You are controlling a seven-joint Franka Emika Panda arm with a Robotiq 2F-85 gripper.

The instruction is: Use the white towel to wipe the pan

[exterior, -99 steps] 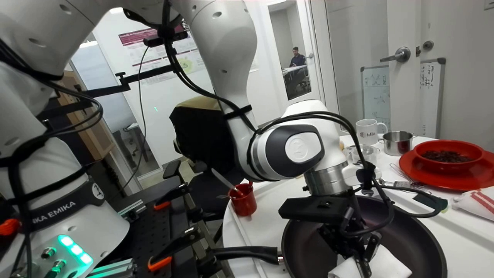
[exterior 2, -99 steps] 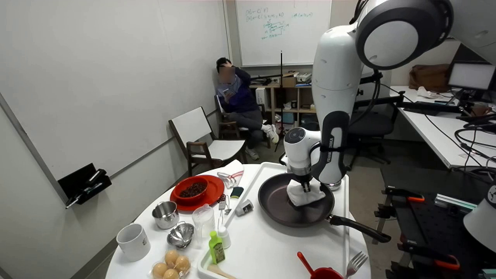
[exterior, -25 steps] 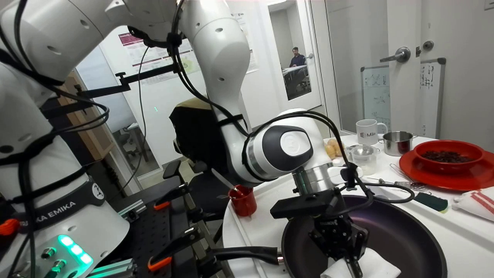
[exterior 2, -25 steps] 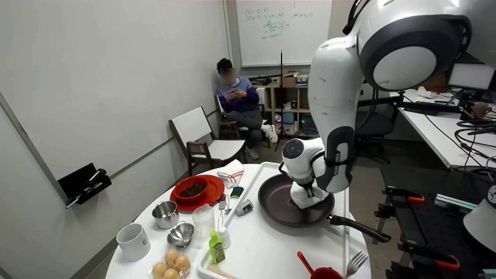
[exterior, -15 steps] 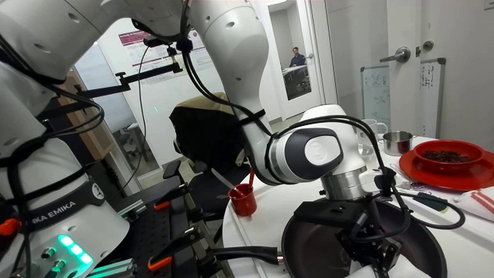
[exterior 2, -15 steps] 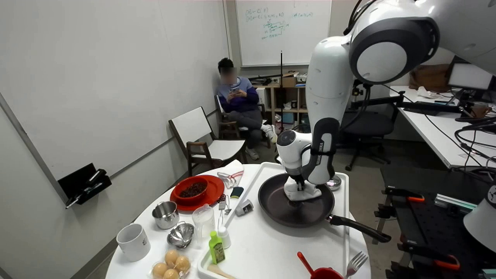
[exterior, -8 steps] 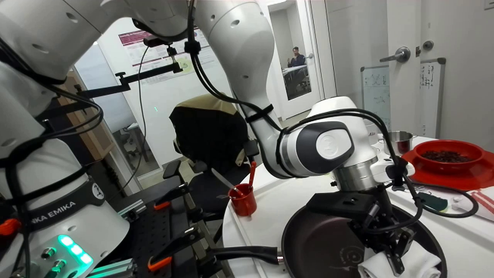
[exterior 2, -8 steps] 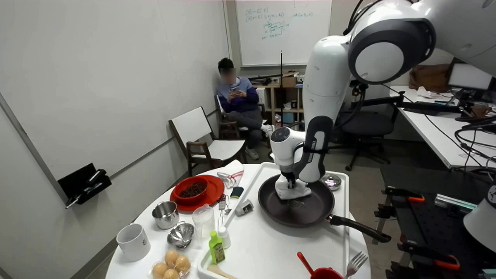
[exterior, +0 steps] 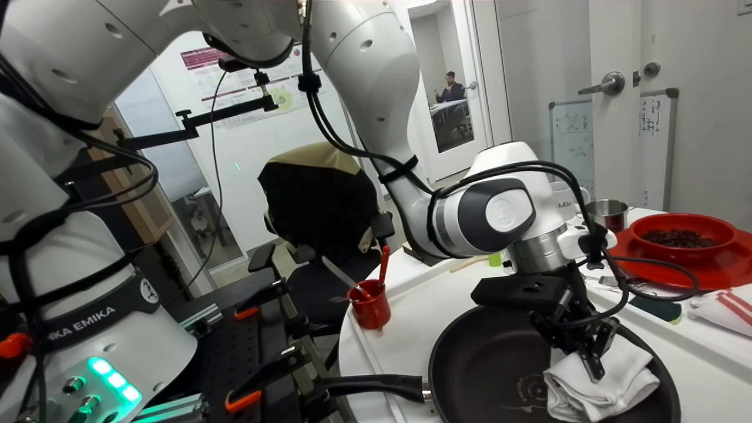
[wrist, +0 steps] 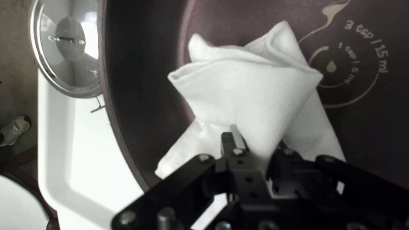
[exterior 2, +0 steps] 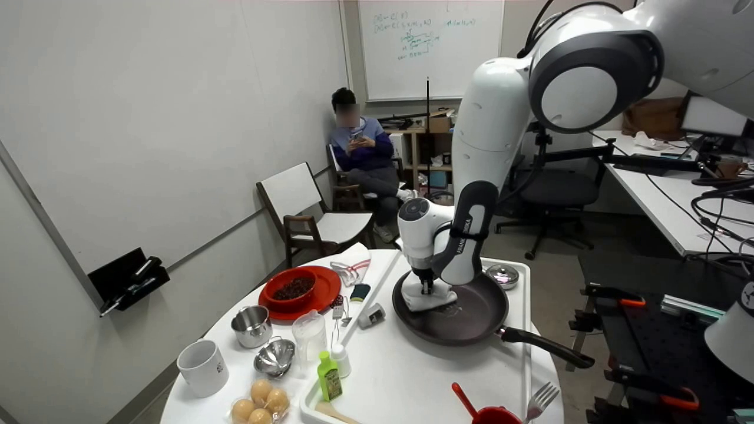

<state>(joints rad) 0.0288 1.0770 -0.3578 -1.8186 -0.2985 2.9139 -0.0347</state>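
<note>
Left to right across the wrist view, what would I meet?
White shoe, shiny round metal lid, left rim of the large round dark pan, folded white cloth towel, pale printed "3 tsp" lettering.

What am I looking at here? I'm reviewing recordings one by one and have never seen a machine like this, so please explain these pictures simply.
The machine is one white robot arm, ending in a black two-fingered gripper. Two pictures are taken from outside the robot, looking at the scene from different places. The third is taken from its wrist, so the gripper shows close up at the bottom.

On the table lies a white tray carrying a large dark pan. Nearby are a red plate with a red bowl on it, a white mug, brown eggs and a green bottle.

The gripper is closed on a folded white towel, held inside the pan, which fits the task of wiping it.
</note>
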